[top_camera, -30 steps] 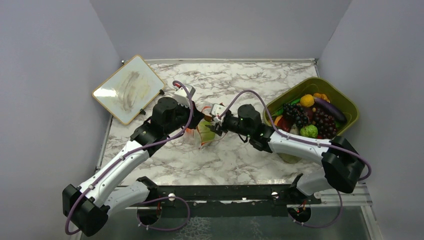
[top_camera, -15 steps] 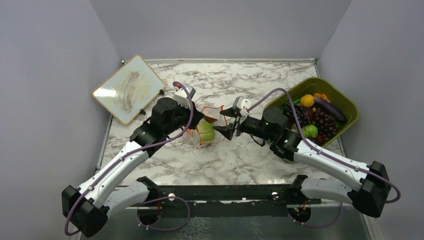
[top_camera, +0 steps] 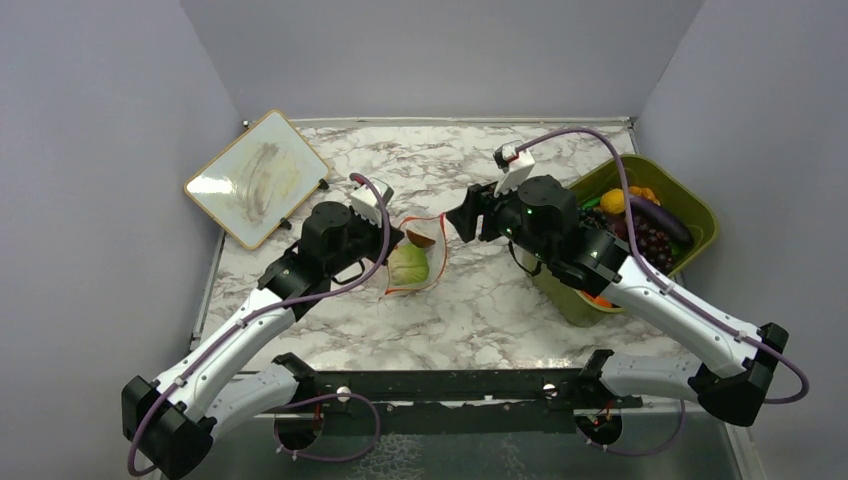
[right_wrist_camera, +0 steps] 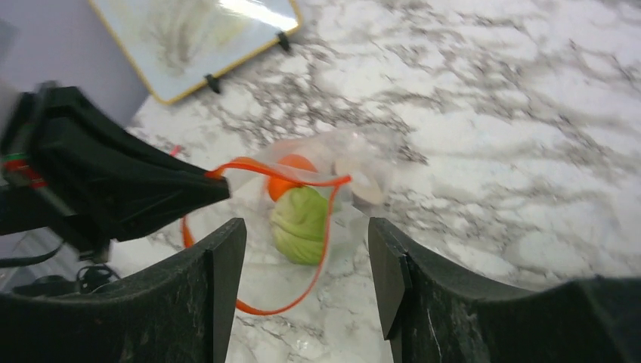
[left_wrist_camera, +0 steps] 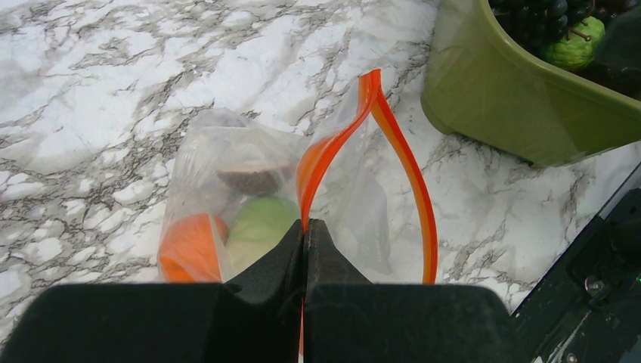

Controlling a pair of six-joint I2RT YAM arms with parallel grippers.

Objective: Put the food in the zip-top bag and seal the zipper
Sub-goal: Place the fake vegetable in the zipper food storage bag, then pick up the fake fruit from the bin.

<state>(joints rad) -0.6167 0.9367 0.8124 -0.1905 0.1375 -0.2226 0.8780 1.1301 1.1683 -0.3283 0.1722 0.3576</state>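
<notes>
Your left claw (left_wrist_camera: 305, 225) is pressed together and pinches the zipper (left_wrist_camera: 408, 170), the red-orange strip, at the middle of one side of the mouth of the zip-top bag (left_wrist_camera: 355, 204). The other half of the strip stands away from this pinch, and the two halves meet at the corners, so the mouth stands open as a long loop. The bag is held upright over the marble desk (top_camera: 480, 310), near the middle and a little to the left, with its mouth upwards.

Inside the bag you can see three pieces of food: a light-green cabbage-like ball (left_wrist_camera: 261, 223), an orange piece (left_wrist_camera: 189, 246) just beside it, and a brown round piece (left_wrist_camera: 253, 180) behind both. In the right wrist view the green ball lies nearest to the open mouth.

Your right claw (top_camera: 466, 214) is spread and holds nothing. It hangs above the desk between the bag and the bin, apart from the bag, and its camera looks down at the open mouth.

The bin stands at the right side of the desk, and dark purple grapes (top_camera: 650, 240), an eggplant (top_camera: 660, 216) and a yellow-orange fruit (top_camera: 614, 200) lie in it. A small whiteboard (top_camera: 258, 178) leans at the far left corner.
</notes>
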